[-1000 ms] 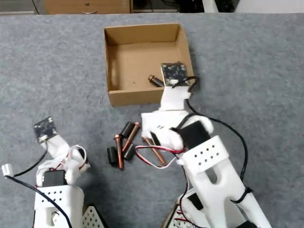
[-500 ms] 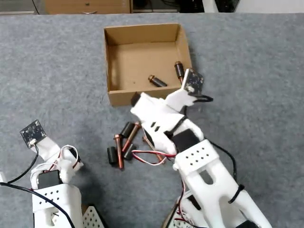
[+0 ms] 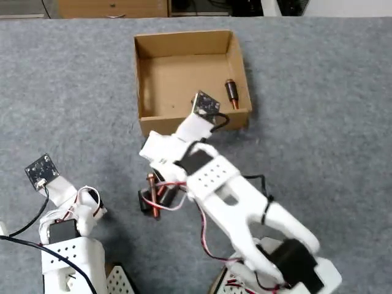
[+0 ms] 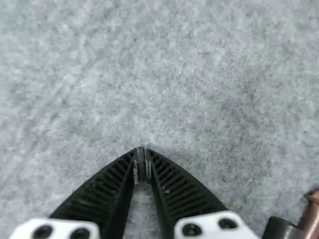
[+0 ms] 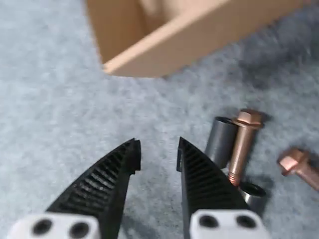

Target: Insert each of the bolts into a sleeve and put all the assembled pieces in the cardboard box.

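A soft grey worktop point(image 3: 318, 92) spreads out wide, and a wooden cabinet point(image 3: 110, 7) stands along its far edge. The big white right arm point(image 3: 233, 202) stretches across the worktop. The left arm point(image 3: 64, 208) sits off at the near corner. The cardboard box point(image 3: 184, 44) lies open just ahead of the right claw point(image 5: 157, 144). That claw's two black fingers are a little apart, with nothing between them. The left claw point(image 4: 141, 152) is far from the box, its tips pressed together over grey worktop.

From high up you can see down into the box. A bolt in a sleeve point(image 3: 232, 92) lies by the box wall, past the right claw. The right wrist view looks low instead. It has one box corner in front of the claw. Close beside the claw, a copper bolt point(image 5: 242, 139) touches a dark sleeve point(image 5: 220, 134). A second bolt point(image 5: 296, 164) and a second sleeve point(image 5: 251, 191) lie near them. The left wrist view catches a sleeve end point(image 4: 281, 230) off to the side of its claw.
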You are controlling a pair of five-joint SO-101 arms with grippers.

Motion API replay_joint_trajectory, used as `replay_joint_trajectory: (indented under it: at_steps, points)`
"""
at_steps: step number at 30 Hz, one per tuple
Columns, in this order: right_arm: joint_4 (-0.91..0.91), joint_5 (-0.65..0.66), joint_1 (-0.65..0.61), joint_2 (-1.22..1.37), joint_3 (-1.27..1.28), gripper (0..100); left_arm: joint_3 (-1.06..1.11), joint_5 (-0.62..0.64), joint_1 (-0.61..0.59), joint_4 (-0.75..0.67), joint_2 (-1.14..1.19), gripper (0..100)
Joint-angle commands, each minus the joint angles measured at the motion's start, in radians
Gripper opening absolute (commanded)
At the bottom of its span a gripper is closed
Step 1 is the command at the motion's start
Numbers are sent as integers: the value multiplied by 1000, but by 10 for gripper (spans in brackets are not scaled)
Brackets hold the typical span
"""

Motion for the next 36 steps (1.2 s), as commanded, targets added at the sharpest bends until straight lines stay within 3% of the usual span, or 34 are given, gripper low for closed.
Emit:
replay_joint_trajectory:
  at_steps: [1, 10, 17, 36]
  points:
    - [83, -46, -12, 61, -120, 123, -8, 0, -12, -17, -8, 19]
    - [158, -44, -19, 107, -185, 123, -8, 14, -20, -9, -8, 19]
    - [152, -34, -39, 108, -147, 52, -49, 46, -219, 123, -8, 19]
    - [157, -32, -28, 438, -259, 80, -34, 46, -213, 138, -8, 19]
